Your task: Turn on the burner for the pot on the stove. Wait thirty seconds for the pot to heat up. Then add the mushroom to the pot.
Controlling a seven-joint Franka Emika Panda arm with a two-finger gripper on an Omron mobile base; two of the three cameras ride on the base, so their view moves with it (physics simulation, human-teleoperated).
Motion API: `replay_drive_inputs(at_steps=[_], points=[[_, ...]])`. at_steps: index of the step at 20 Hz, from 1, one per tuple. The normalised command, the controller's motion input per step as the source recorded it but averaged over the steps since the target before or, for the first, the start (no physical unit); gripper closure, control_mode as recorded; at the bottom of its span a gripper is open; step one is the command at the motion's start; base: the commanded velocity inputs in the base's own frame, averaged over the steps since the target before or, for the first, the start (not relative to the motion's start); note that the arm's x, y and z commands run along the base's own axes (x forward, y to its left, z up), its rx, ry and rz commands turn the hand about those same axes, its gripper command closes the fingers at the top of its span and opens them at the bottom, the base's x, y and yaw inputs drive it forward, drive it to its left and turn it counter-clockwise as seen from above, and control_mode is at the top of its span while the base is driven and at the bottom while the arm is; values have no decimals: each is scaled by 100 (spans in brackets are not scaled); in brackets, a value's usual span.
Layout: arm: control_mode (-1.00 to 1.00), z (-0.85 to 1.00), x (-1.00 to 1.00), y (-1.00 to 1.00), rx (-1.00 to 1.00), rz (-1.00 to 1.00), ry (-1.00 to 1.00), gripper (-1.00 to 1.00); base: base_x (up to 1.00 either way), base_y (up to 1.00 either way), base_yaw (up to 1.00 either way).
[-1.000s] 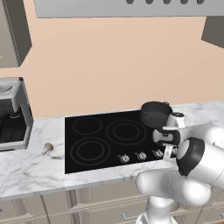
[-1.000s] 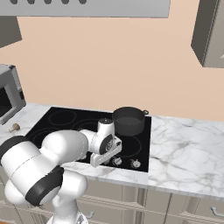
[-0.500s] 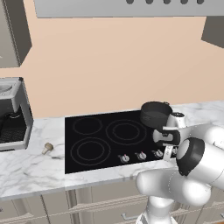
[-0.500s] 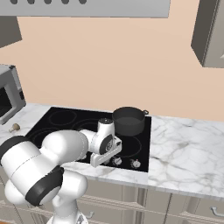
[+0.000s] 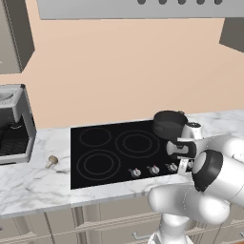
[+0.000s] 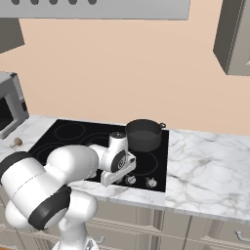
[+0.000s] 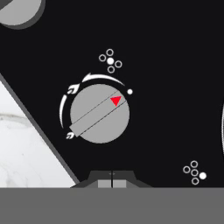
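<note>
pot (image 5: pixel 169 125) on stove (image 5: pixel 102 157) (back right), mushroom (image 5: pixel 51 161) left of stove

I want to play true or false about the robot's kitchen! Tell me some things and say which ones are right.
1. The pot sits on the stove. True.
2. The mushroom is inside the pot. False: it lies on the counter, left of the stove.
3. The gripper hangs over a knob, jaws shut. True.
4. The knob's red arrow points at the marble. False: it points toward the small white dot.
5. A pan covers every burner ring. False: the left rings are bare.
</note>
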Motion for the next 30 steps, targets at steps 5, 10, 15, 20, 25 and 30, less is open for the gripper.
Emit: replay_drive_inputs(at_steps=[5,10,15,20,25,30], points=[[-100,0,0,0,0,0,0,100,0,0,0],[-100,0,0,0,0,0,0,100,0,0,0],[-100,0,0,0,0,0,0,100,0,0,0],[-100,0,0,0,0,0,0,100,0,0,0],[-100,0,0,0,0,0,0,100,0,0,0],[-100,0,0,0,0,0,0,100,0,0,0]])
